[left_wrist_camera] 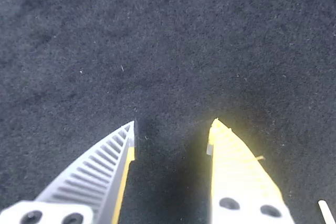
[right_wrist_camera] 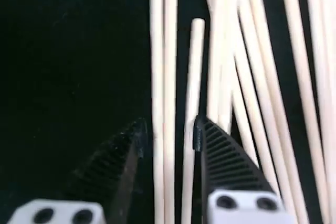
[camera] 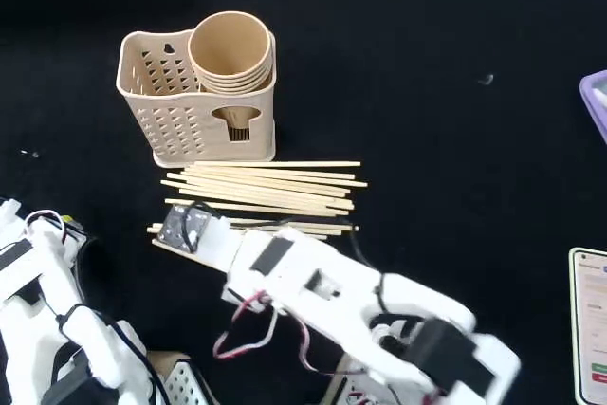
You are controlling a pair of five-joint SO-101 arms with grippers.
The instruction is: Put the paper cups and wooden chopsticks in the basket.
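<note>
Right claw [right_wrist_camera: 169, 130] partly open astride loose chopsticks [right_wrist_camera: 157, 51], basket [camera: 175, 128] with stacked cups [camera: 230, 45] just beyond

Stacked paper cups [camera: 230, 46] sit in the basket [camera: 178, 127], chopsticks [camera: 266, 187] alongside.

The counter [camera: 427, 120] is black. The basket [camera: 185, 125] is beige, dotted with triangular holes; the paper cups [camera: 230, 45] are tan and the chopsticks [camera: 270, 185] pale wood. The right tool [right_wrist_camera: 169, 127] is ribbed black, the left tool [left_wrist_camera: 173, 127] grey and yellow.
</note>
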